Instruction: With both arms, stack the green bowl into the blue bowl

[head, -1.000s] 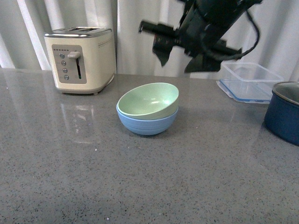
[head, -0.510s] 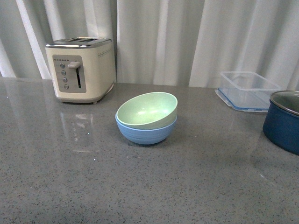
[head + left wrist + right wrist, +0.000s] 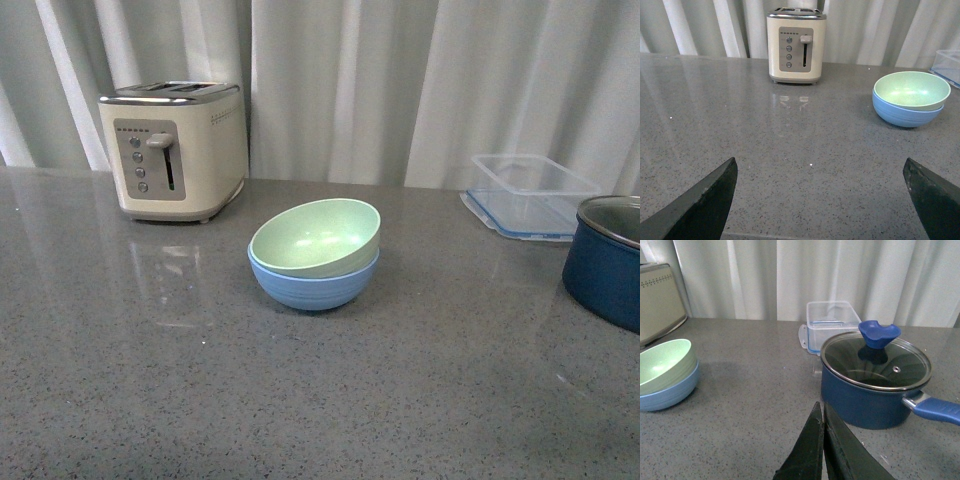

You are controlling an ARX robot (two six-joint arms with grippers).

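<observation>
Grey speckled countertop is carrying everything, with pale curtains behind. Left gripper point(image 3: 820, 200) is hovering wide open and empty; right gripper point(image 3: 822, 450) is sitting pinched together, holding nothing. Green bowl point(image 3: 316, 236) is resting slightly tilted inside the blue bowl point(image 3: 312, 284), seemingly already stacked, between both arms, neither clearly nearer. Only the wrist views are showing the grippers; the front view is showing none.

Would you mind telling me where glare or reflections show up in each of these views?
Front view: the glossy grey speckled countertop mirrors the cream two-slot toaster. Left wrist view: the same reflection lies below the toaster, and pale streaks cross the counter's far side. Right wrist view: the navy pot's glass lid reflects its blue knob.
</observation>
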